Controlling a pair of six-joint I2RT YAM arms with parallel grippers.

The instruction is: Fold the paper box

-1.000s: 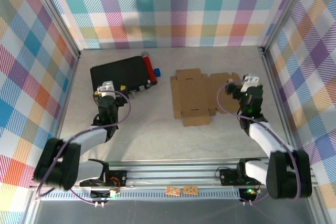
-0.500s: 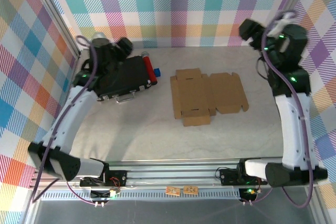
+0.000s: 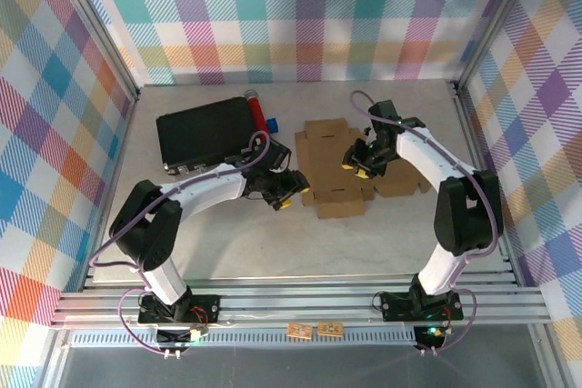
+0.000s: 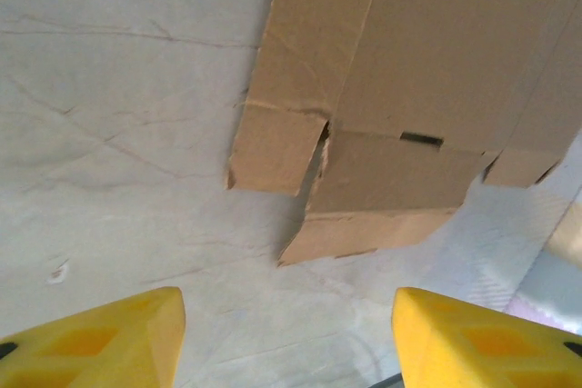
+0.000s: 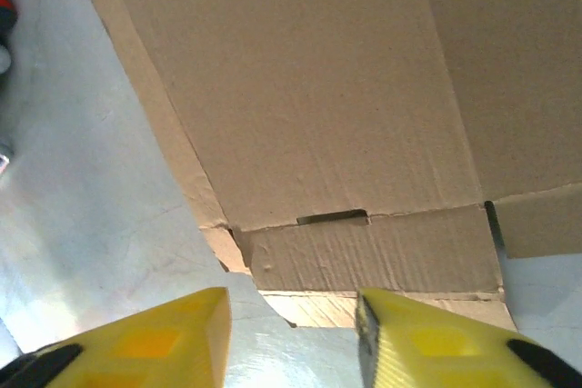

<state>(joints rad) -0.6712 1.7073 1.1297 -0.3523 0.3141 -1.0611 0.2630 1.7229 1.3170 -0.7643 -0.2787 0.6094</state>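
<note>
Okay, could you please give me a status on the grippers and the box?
Left gripper open, empty, at the left edge of the box. Right gripper open, empty, over its middle. Box flat, unfolded. Black case off left, clear.

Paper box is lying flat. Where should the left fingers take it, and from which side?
Probably the outer edge flap of the paper box nearest the left gripper, coming in low from the left. The sheet lies flat on the table, so a top pinch finds nothing; one finger must slide under.

Bare counter (image 3: 273, 243) lies nearer than the paper box (image 3: 332, 170); left of the box, black case (image 3: 205, 134) and red cylinder (image 3: 257, 114) leave the near side clear.
</note>
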